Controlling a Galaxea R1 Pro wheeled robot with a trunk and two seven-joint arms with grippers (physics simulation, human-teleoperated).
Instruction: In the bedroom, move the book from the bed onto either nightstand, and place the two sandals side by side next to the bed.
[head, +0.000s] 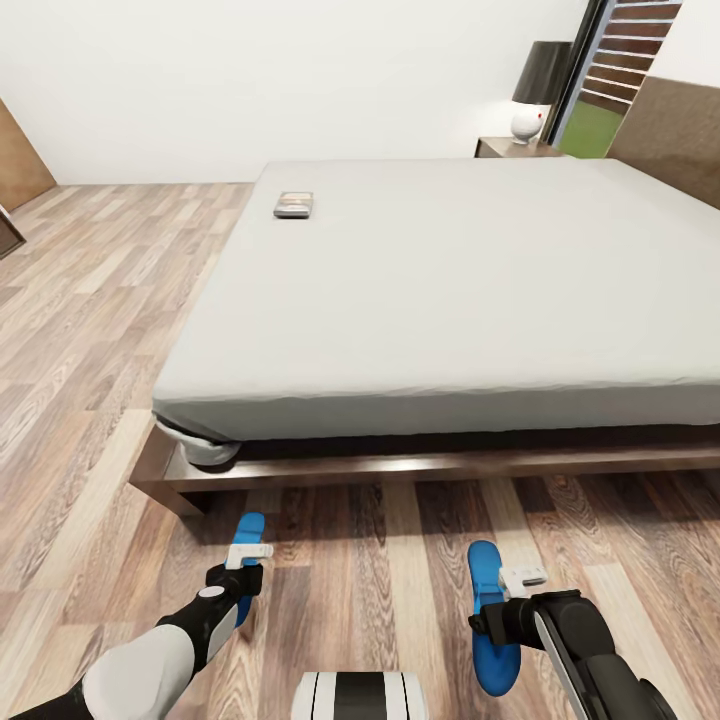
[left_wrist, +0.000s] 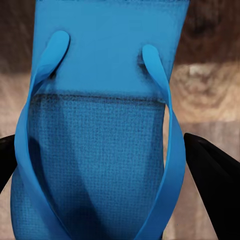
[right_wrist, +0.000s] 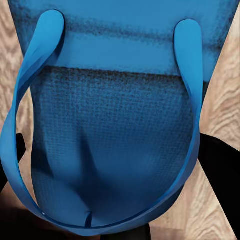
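Head view: each pincer, left (head: 243, 578) and right (head: 500, 618), seemingly grips a sandal (head: 494, 612).

The floor (head: 90, 330) is of wood planks with a strong grain and a light sheen. The bed (head: 330, 470) has a dark wooden frame, smooth and a little glossy, and its mattress looks like matt pale grey cloth. Both sandals (left_wrist: 100, 150) (right_wrist: 115, 150) are matt blue, with a fine woven texture on the sole and smooth, rubber-like straps. The book (head: 293, 204) has a printed paper cover.
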